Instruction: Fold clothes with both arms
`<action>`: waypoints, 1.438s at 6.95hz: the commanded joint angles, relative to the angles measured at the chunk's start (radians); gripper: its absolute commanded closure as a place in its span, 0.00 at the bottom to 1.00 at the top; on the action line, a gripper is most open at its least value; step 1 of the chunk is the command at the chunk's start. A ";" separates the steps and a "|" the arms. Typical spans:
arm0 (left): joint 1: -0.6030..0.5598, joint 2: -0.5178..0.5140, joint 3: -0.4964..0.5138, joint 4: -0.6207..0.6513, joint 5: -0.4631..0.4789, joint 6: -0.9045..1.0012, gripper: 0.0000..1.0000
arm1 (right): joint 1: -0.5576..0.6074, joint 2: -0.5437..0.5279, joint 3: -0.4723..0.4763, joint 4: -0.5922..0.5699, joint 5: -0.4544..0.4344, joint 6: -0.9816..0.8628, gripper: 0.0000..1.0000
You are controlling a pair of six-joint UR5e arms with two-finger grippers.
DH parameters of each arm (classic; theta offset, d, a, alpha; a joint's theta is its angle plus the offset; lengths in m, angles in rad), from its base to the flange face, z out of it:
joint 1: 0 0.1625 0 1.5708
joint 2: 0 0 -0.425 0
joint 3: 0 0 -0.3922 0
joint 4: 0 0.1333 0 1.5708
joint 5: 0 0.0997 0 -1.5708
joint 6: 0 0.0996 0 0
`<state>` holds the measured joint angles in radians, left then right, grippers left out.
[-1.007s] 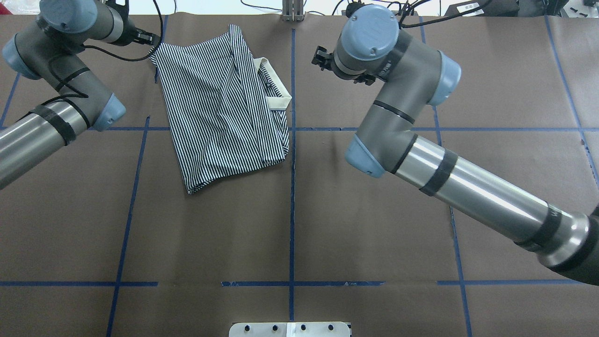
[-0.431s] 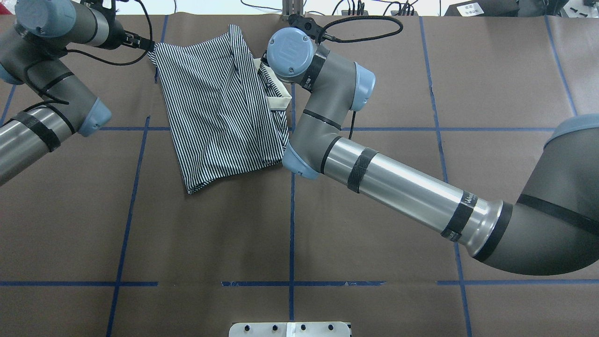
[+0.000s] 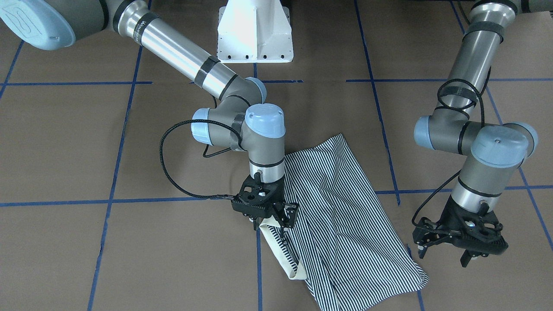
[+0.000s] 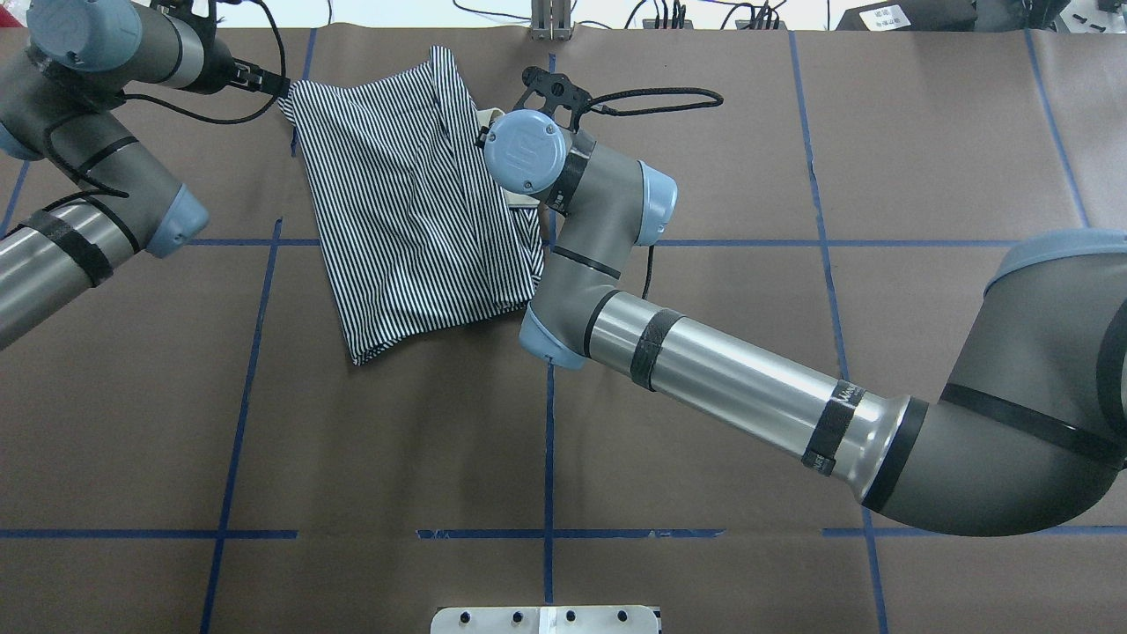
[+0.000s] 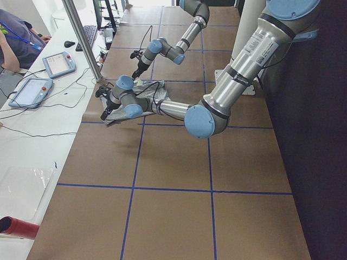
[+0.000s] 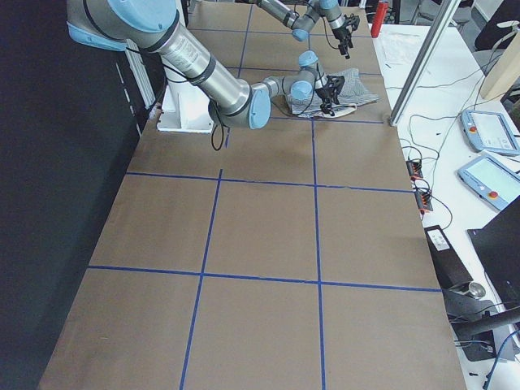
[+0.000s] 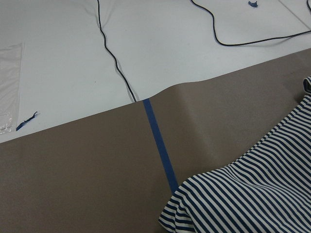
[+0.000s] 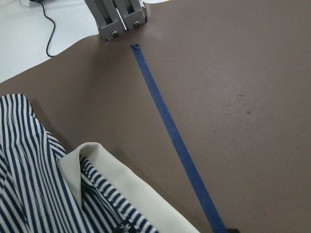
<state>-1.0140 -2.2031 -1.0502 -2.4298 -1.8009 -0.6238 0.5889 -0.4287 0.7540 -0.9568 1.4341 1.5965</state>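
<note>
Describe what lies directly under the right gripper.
The cream collar of the striped polo shirt lies under the right gripper. Whatever is beneath the cloth there is covered.

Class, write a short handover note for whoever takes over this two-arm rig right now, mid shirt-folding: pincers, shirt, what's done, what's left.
Right pincer: open, down at the cream collar, nothing gripped.
Left pincer: open, just off the shirt's corner, holding nothing.
Polo shirt: on the table, far side, already folded into a narrower bundle.
Done: first folds, it seems.
Left: probably grip collar and corner, then fold again.
</note>
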 commanded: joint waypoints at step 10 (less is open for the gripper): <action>0.002 0.000 0.001 0.002 0.000 0.001 0.00 | -0.023 0.005 -0.021 0.001 -0.018 0.063 1.00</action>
<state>-1.0126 -2.2028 -1.0493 -2.4290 -1.8009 -0.6228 0.5667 -0.4269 0.7319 -0.9526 1.4159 1.6410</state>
